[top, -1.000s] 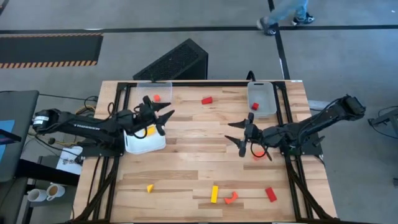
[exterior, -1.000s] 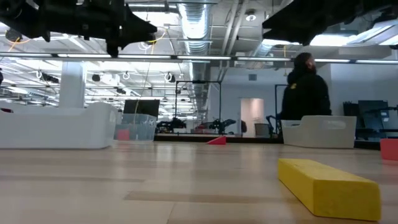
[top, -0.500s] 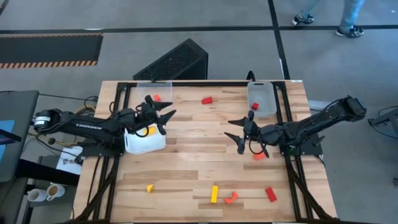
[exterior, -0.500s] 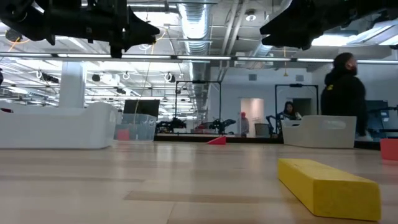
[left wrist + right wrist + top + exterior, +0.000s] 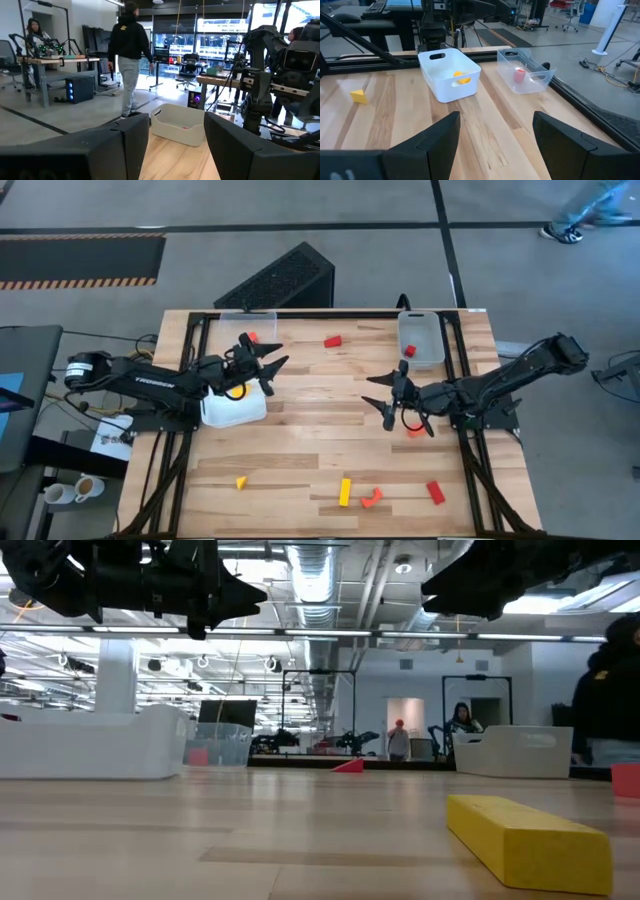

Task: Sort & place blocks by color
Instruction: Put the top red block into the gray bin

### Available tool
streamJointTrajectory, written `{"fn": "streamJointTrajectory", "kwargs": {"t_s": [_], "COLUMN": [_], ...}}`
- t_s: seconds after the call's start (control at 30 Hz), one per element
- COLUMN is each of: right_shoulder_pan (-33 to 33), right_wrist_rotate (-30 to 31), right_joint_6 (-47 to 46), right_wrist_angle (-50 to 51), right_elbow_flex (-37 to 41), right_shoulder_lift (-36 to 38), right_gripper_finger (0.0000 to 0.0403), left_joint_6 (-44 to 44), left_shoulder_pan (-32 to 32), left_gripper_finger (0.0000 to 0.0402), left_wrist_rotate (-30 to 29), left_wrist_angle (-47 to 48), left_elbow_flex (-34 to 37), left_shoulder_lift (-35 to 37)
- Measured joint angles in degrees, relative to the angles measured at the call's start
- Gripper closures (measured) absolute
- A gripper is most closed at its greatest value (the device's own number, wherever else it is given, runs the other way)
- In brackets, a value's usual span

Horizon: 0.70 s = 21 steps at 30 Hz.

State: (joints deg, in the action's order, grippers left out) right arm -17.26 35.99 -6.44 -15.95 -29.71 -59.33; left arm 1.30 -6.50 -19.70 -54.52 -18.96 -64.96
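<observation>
Reaching across the white bin, the left gripper spreads released; the right gripper gapes over mid-table wood.

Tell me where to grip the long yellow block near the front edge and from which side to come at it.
Grip the yellow block at its middle, across the two long sides, coming straight down from above. It lies flat on the table as a narrow bar, so its short width probably fits between open fingers. The orange piece lies close by on one side, so centre carefully.
</observation>
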Motion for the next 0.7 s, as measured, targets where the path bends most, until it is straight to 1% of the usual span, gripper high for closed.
{"fn": "streamJointTrajectory", "kwargs": {"t_s": [0.27, 0.57, 0.7], "right_shoulder_pan": [1.1, 1.3, 1.5], "right_wrist_rotate": [0.0, 0.1, 0.1], "right_joint_6": [-2.7, -2.2, -2.2], "right_wrist_angle": [2.5, 2.5, 2.7], "right_elbow_flex": [0.0, 0.0, 0.0], "right_shoulder_lift": [0.0, 0.0, 0.0], "right_gripper_finger": [0.0129, 0.0129, 0.0129], "left_joint_6": [-0.4, -1.1, -1.1], "left_shoulder_pan": [0.0, 0.0, 0.0], "left_gripper_finger": [0.0224, 0.0224, 0.0224], "left_wrist_rotate": [0.0, 0.1, 0.8], "left_wrist_angle": [-0.6, -0.7, -2.1], "left_elbow_flex": [0.0, 0.0, 0.0], "left_shoulder_lift": [-0.3, -0.3, -0.3]}}
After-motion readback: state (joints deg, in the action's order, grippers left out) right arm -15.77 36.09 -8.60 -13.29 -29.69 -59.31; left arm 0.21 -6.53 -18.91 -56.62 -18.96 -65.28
